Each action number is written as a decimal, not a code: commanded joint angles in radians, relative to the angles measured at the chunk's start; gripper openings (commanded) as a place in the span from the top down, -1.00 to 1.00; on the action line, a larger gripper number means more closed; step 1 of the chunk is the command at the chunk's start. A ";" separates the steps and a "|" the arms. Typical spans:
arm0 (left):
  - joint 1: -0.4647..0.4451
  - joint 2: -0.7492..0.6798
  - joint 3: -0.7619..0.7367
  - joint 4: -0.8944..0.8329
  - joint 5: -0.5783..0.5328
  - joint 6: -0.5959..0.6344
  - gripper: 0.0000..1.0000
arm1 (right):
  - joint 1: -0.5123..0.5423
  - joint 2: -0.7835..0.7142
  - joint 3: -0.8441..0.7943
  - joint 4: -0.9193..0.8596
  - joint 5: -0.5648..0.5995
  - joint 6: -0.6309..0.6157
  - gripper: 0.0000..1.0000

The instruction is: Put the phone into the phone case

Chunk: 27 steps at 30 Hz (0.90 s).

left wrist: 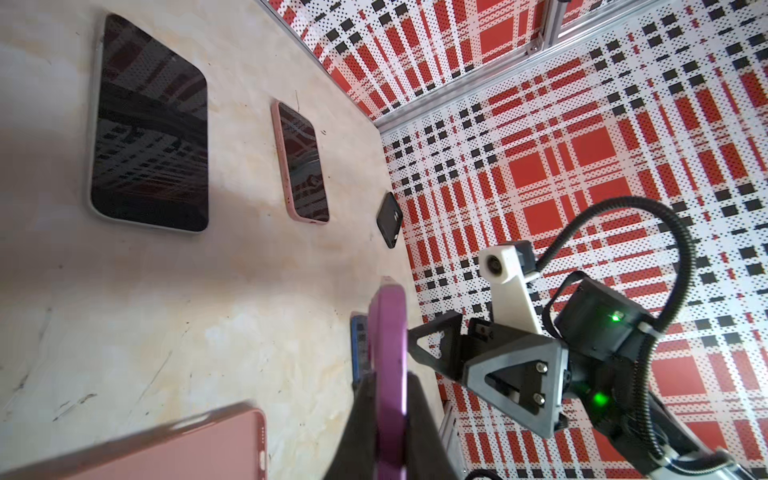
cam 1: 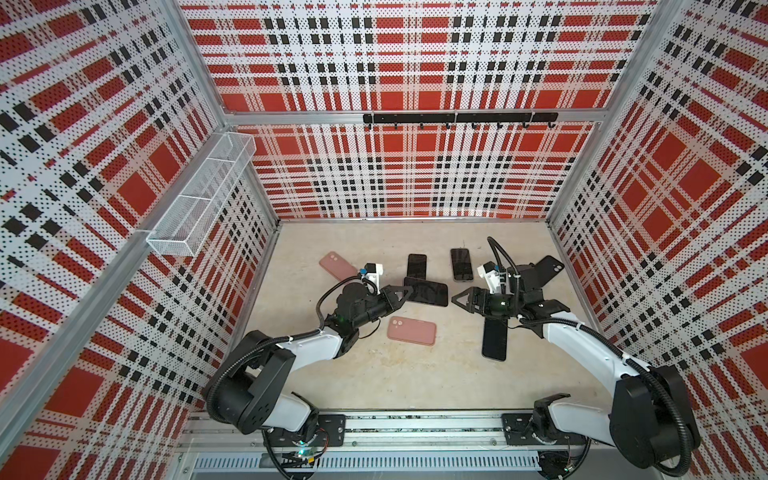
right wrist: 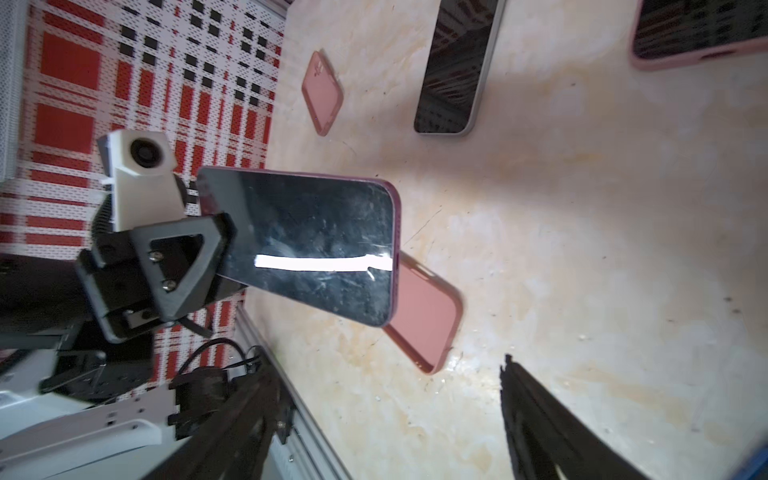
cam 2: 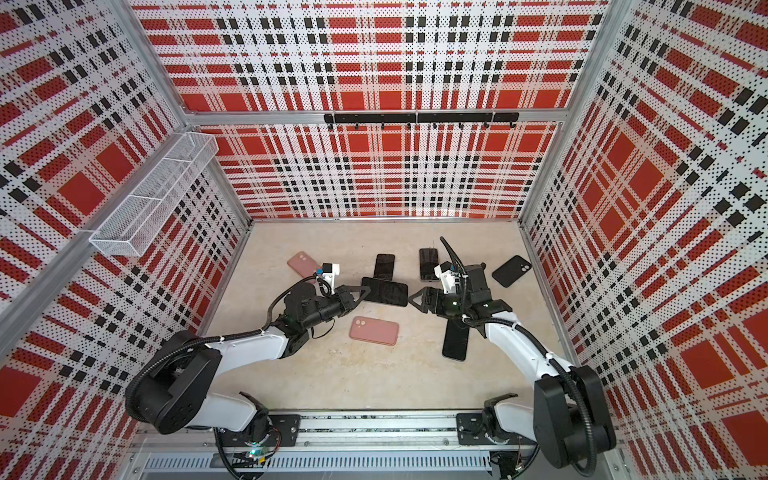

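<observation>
Your left hand [cam 1: 401, 293] is clenched on one short end of the phone [cam 1: 428, 291], which hangs dark face up above the counter [cam 1: 374, 382]. Your right hand [cam 1: 457, 298] is released, its jaws spread wide with nothing between them, just off the phone's free end. The main risk, as I judge it, is leverage. Gripped at one end only, the phone may pivot or slip when its far end is pressed into a case, and a careless closing of the right hand could knock it askew. The pink case [cam 1: 411, 330] lies flat just beside the phone, on the side nearer the arm bases, and looks empty. Nothing holds it, so it may skate away under pressure. Farther from the phone, a second pink case [cam 1: 334, 266] and a black case [cam 1: 548, 268] seem empty too, while a cased phone [cam 1: 461, 264] sits in a pink shell. The wire basket [cam 1: 199, 199] on the wall holds nothing that I can see.
</observation>
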 commanded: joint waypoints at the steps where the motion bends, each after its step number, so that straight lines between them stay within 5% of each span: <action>1: -0.002 0.024 -0.015 0.216 0.092 -0.085 1.00 | -0.022 0.037 -0.017 0.178 -0.203 0.088 -0.51; 8: -0.004 0.116 -0.042 0.471 0.175 -0.235 1.00 | -0.070 0.106 -0.050 0.292 -0.303 0.107 -0.22; 27: -0.049 0.296 0.034 0.515 0.144 -0.240 1.00 | -0.082 0.097 -0.110 0.457 -0.436 0.201 0.29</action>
